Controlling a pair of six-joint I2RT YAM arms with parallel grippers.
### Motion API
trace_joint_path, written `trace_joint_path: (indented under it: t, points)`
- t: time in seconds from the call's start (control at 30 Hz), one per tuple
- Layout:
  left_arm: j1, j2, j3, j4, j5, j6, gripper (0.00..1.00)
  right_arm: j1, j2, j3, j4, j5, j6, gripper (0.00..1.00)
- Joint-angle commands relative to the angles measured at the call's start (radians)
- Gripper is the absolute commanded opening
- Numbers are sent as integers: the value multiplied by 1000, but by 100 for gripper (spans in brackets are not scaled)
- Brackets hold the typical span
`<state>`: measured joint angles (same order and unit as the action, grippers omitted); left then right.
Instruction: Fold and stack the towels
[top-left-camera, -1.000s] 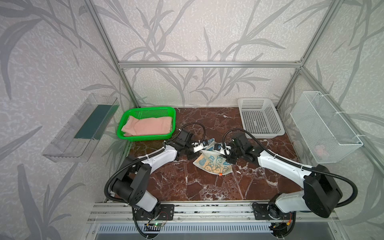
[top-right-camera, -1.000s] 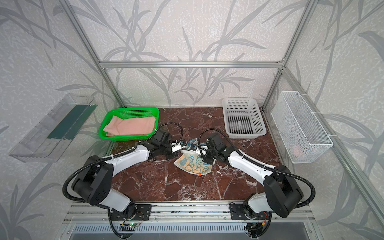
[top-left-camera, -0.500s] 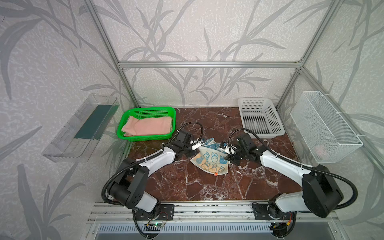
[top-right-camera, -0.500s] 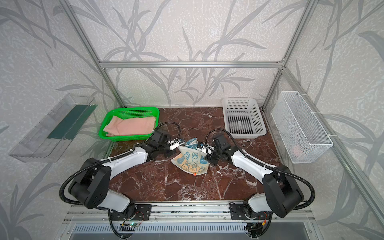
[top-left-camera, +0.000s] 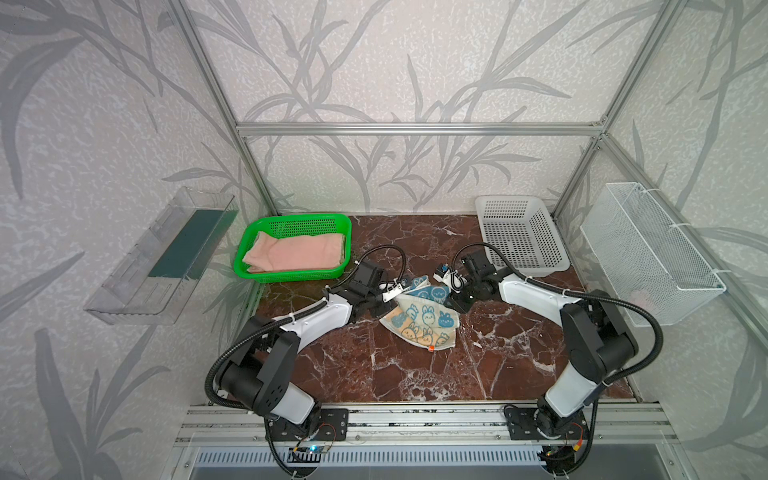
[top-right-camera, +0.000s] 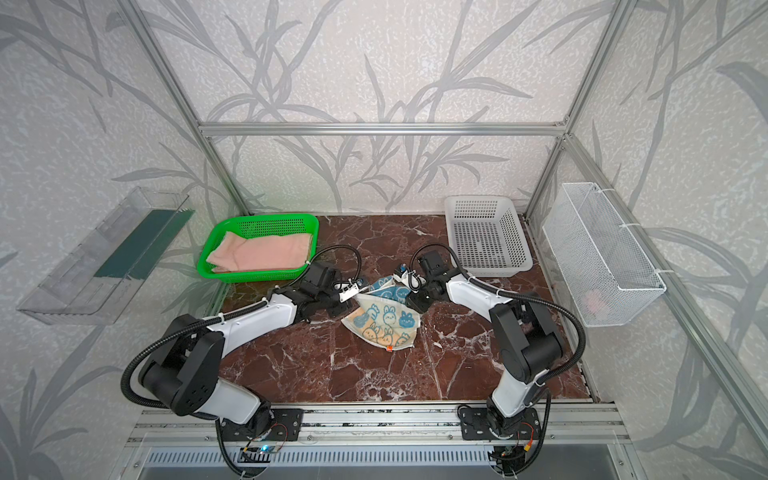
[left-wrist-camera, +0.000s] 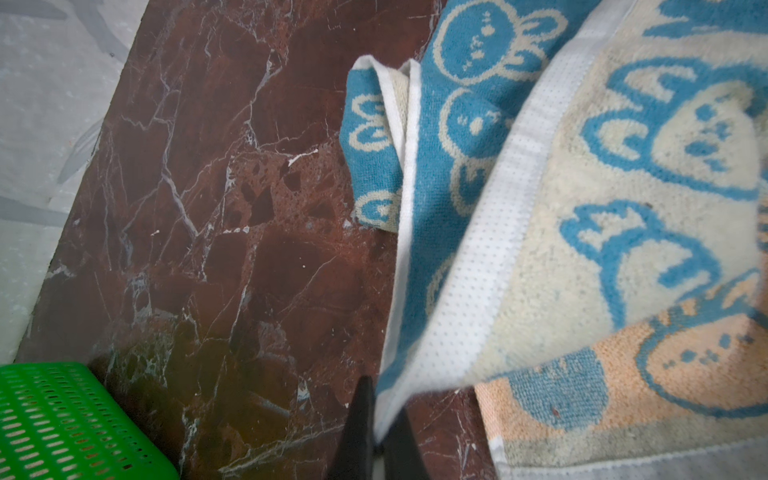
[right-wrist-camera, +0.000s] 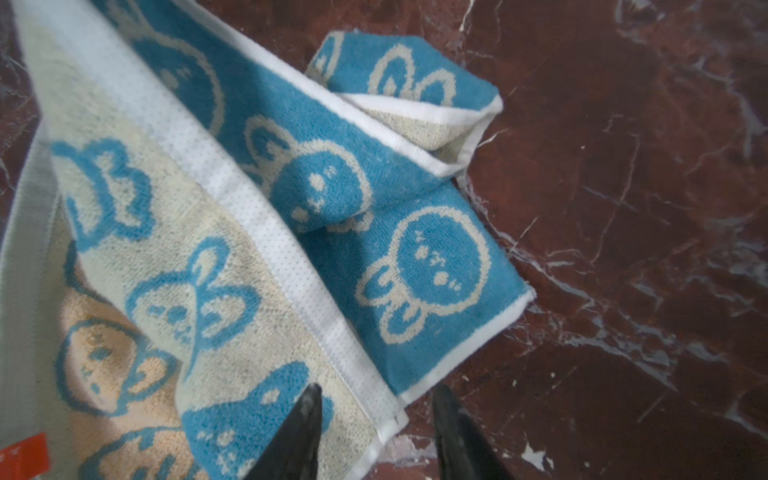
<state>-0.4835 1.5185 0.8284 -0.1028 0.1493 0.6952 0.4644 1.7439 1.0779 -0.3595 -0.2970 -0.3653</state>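
We pinch the white hem of the bunny towel (top-left-camera: 422, 322) in the closed left gripper (left-wrist-camera: 378, 440), probably to hold the fold; the towel lies in the middle of the table (top-left-camera: 374, 374); the right gripper (right-wrist-camera: 376, 436) stands open beside its corner, holding nothing.

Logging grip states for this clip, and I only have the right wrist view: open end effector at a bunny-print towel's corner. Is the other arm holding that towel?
Observer: Yes. The left wrist view shows the left end effector shut on the white hem of the bunny towel.
Operator: Any other towel around?
Observer: A folded pink towel lies in the green basket, back left in both top views.
Operator: Anywhere else to stack?
Observer: A white basket stands back right, no towel in it.
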Motion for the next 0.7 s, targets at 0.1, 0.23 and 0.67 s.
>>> trace_joint_path:
  t: [0.1, 0.23, 0.67]
  points:
    - [-1, 8, 8, -32, -58, -10, 0, 6, 63, 65, -153, 10, 51, 44]
    - [-1, 8, 13, -39, -82, -9, 0, 32, 103, 90, -222, 30, 45, 43]
    - [0, 19, 23, -40, -94, -33, 0, 110, 174, 139, -245, 102, 89, 21]
